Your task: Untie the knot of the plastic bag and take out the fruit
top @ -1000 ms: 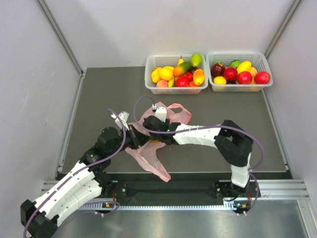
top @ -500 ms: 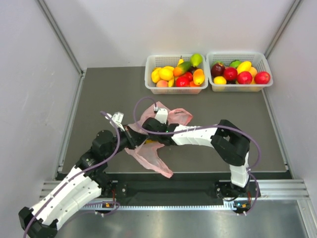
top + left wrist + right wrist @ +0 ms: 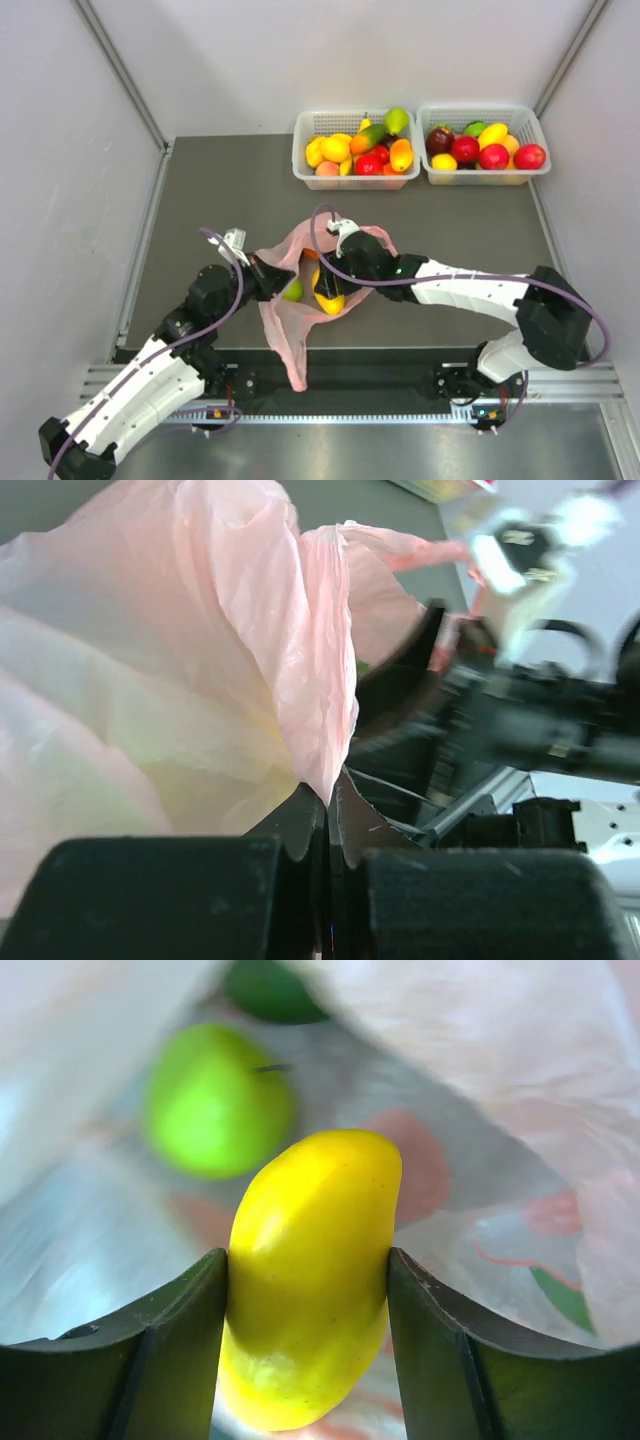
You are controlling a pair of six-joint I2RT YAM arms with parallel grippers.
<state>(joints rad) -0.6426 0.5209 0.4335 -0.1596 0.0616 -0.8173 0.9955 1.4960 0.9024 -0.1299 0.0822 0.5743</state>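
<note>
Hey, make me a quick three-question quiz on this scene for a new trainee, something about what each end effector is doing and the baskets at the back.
1. True or false: the right end effector grips the yellow mango-shaped toy fruit.
2. The left end effector, at the translucent pink plastic bag, is: A open and empty; B shut on the bag's film; C shut on the yellow fruit.
3. How many white plastic baskets of fruit stand beyond the bag?

Key: 1 true; 2 B; 3 two.
</note>
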